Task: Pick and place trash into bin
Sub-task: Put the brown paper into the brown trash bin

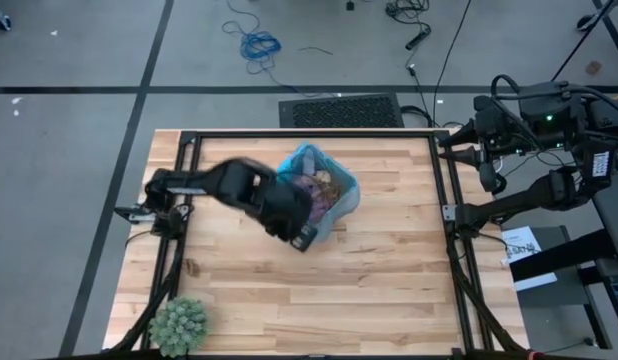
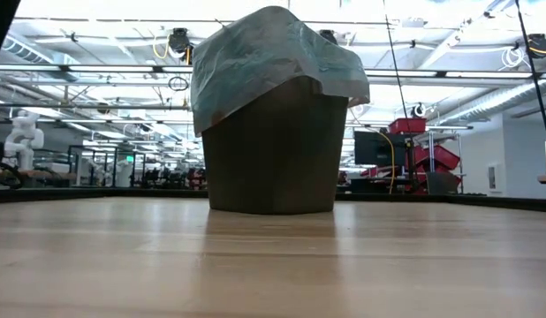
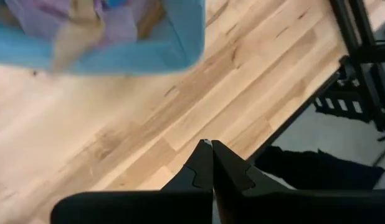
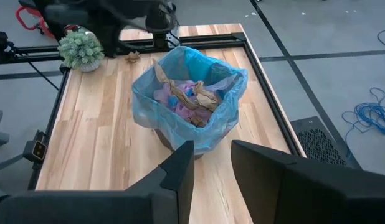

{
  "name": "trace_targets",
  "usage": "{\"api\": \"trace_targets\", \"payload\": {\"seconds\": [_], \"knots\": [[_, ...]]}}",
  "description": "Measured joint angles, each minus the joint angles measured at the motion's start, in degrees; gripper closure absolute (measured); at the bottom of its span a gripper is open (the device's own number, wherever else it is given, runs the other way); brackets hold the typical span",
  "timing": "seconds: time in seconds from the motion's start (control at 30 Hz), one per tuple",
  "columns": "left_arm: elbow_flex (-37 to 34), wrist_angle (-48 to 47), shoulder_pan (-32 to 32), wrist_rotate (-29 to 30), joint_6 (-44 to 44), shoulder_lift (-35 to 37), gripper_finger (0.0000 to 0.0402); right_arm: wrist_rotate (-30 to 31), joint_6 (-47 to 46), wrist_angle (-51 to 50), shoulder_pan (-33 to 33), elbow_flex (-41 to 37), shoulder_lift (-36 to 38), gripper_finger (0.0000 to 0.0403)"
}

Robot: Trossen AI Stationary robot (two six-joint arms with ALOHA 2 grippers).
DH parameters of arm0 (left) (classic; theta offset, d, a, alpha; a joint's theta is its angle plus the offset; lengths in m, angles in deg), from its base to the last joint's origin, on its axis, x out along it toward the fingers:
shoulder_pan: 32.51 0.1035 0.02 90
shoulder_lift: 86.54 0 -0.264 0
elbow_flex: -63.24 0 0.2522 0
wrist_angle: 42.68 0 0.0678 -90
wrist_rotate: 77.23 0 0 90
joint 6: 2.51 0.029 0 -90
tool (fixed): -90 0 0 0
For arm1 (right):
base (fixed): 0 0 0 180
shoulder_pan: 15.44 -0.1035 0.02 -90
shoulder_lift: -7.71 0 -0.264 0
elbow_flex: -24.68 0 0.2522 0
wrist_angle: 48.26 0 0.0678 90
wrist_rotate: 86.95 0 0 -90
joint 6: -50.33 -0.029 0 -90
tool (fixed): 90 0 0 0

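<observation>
The bin [image 1: 324,180] is a dark wastebasket lined with a light-blue bag and stands on its base on the table's far middle. It holds trash [image 4: 187,98]: brown paper wads, pink mesh and white bits. One small brown scrap [image 4: 131,57] lies on the table near the plant and shows in the high view as the same scrap [image 1: 192,266]. My left gripper [image 1: 301,238] hovers shut and empty beside the bin's near side; its wrist view shows the left gripper [image 3: 211,148] over bare wood. My right gripper [image 4: 212,158] waits open beyond the table's right edge.
A round green spiky plant [image 1: 179,323] sits at the table's near left corner. A black frame [image 1: 449,200] runs around the table. In the low view the bin [image 2: 273,124] fills the middle. Bare wood [image 1: 389,270] lies near and right of the bin.
</observation>
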Motion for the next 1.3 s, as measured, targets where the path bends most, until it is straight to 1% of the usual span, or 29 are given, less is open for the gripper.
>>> {"api": "trace_targets", "payload": {"seconds": [0.07,0.1,0.17,0.2,0.23,0.3,0.37,0.4,0.43,0.47,0.5,0.53,0.63,0.7,0.77,0.83,0.9,0.97,1.0,1.03,1.1,1.17,1.23,1.3], "knots": [[0.00,0.28,-2.63,3.26,-3.47,-0.78,0.0400,0.00,-0.01,-0.01,0.00,0.00,0.00,0.0302],[0.00,0.97,-4.10,5.83,-5.36,-0.98,0.0400,0.00,-0.01,-0.01,0.00,0.00,0.02,0.0302],[0.00,2.44,-7.14,13.37,-10.07,-1.08,0.0400,0.00,-0.01,-0.16,-0.02,0.00,0.04,0.0302],[0.00,2.91,-8.68,18.33,-12.60,-1.08,0.0400,-0.02,-0.01,-0.35,-0.01,0.00,0.06,0.0302],[0.00,3.71,-10.21,24.55,-15.10,-1.03,0.0401,-0.02,-0.01,-0.56,0.00,0.00,0.09,0.0302],[0.00,4.86,-13.35,39.33,-19.21,-0.97,0.0401,0.00,-0.01,-0.67,0.00,0.00,0.09,0.0302],[0.00,5.75,-16.35,54.15,-19.17,-0.97,0.0401,-0.02,0.20,-0.69,0.00,0.00,0.09,0.0302],[0.00,5.87,-17.56,59.80,-17.96,-0.97,0.0401,-0.02,0.44,-0.69,0.00,0.00,0.09,0.0302],[0.00,5.65,-18.58,63.54,-16.13,-0.76,0.0401,-0.01,0.73,-0.69,0.00,0.00,0.07,0.0302],[0.00,5.67,-19.58,65.36,-13.45,-0.30,0.0401,0.00,1.16,-0.69,0.00,0.00,0.07,0.0302],[-0.01,5.74,-20.39,65.46,-10.27,0.25,0.0401,0.00,1.54,-0.69,0.00,0.00,0.09,0.0302],[-0.02,6.23,-20.92,64.24,-6.49,1.01,0.0401,-0.02,1.75,-0.69,-0.01,0.00,0.09,0.0303],[-0.02,9.11,-22.04,55.17,5.36,4.42,0.0401,-0.02,1.94,-0.80,-0.01,0.00,0.07,0.0303],[-0.02,10.61,-22.02,50.88,11.39,6.87,0.0401,-0.02,1.94,-0.82,-0.01,0.00,0.06,0.0303],[-0.02,10.53,-21.99,49.21,16.12,9.75,0.0401,-0.02,1.83,-0.82,0.00,0.00,0.01,0.0303],[-0.01,9.13,-21.68,49.07,19.88,12.61,0.0401,-0.02,1.31,-0.80,-0.02,0.00,-0.02,0.0303],[0.00,5.86,-21.48,49.00,20.88,15.22,0.0401,-0.02,0.54,-0.82,0.00,0.00,-0.07,0.0303],[0.00,0.47,-21.43,47.76,20.07,17.49,0.0401,-0.02,-0.22,-0.80,0.00,0.00,-0.07,0.0303],[-0.14,-0.63,-21.37,46.75,18.80,18.41,0.0401,0.00,-0.52,-0.80,0.00,0.00,-0.09,0.0303],[-1.35,0.53,-20.83,45.65,18.97,19.51,0.0401,0.00,-0.80,-0.78,0.00,0.00,-0.11,0.0303],[-4.60,-0.41,-19.77,41.75,19.01,22.32,0.0401,-0.01,-1.76,-0.54,0.00,0.00,-0.45,0.0303],[-9.34,0.49,-18.27,36.84,16.81,24.97,0.0401,-0.01,-2.22,0.22,-0.02,0.02,-0.78,0.0303],[-16.14,-0.29,-16.65,30.92,14.99,28.10,0.0402,0.02,-2.40,1.01,0.00,0.02,-1.23,0.0303],[-24.14,0.09,-14.97,23.72,12.78,30.99,0.0402,0.02,-2.39,1.52,0.00,0.02,-1.85,0.0303]]}}
